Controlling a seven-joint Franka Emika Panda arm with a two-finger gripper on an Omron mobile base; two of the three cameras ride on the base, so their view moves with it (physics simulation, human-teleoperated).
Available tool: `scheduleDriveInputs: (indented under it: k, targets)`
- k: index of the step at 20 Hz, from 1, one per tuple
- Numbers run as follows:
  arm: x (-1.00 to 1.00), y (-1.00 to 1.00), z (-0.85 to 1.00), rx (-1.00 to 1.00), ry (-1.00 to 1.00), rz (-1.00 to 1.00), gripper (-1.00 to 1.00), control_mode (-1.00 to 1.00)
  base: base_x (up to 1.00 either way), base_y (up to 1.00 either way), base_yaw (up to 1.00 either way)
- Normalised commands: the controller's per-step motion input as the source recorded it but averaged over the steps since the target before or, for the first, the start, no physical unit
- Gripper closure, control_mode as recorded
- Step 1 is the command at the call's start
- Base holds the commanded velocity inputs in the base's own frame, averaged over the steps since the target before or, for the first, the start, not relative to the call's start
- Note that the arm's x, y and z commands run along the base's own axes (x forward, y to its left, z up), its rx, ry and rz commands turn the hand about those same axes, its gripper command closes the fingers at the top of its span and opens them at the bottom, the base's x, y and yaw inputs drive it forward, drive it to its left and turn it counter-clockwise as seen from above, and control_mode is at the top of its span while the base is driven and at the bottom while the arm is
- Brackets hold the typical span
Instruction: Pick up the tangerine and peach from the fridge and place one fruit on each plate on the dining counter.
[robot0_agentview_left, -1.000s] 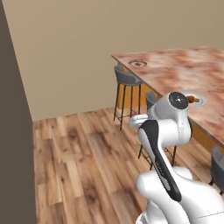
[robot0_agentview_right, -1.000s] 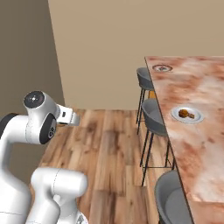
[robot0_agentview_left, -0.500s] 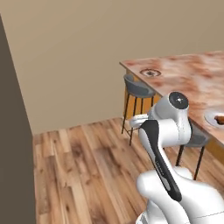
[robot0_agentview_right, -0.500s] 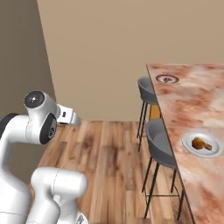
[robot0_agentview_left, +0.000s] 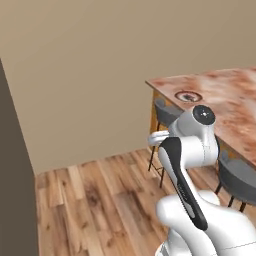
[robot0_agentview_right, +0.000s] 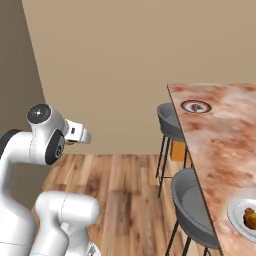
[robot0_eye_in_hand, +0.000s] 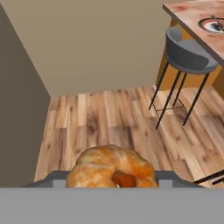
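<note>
room: tan walls, wood plank floor (robot0_agentview_left: 100, 200) | bench (robot0_agentview_right: 225, 145): pink marbled top, empty plate (robot0_agentview_right: 196, 106) at 12, grey stools (robot0_agentview_right: 192, 210) alongside | end effector (robot0_eye_in_hand: 114, 181): clamped on orange fruit (robot0_eye_in_hand: 111, 168), think it's the peach

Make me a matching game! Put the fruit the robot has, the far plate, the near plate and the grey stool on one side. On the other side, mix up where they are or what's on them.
Things:
1. orange fruit
2. far plate
3. near plate
4. grey stool

Places or states:
A. stands on the wooden floor beside the dining counter
B. nothing on it, at the counter's far end
C. gripped in the shut hand
D. has a second fruit lying on it

Pairs: 1-C, 2-B, 3-D, 4-A
</note>
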Motion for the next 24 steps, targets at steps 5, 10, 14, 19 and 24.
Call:
scheduleDriveInputs:
  k: [5,10,14,19,24]
  targets:
    - [0.00,0.00,0.00,0.00,0.00,0.00,1.00,1.00,0.91,0.32,-0.13]
    - [0.00,0.00,0.00,0.00,0.00,0.00,1.00,1.00,0.89,0.33,-0.19]
    - [0.00,0.00,0.00,0.00,0.00,0.00,1.00,1.00,0.80,0.36,-0.31]
    - [0.00,0.00,0.00,0.00,0.00,0.00,1.00,1.00,0.53,0.34,-0.61]
    - [0.00,0.00,0.00,0.00,0.00,0.00,1.00,1.00,0.54,0.35,-0.60]
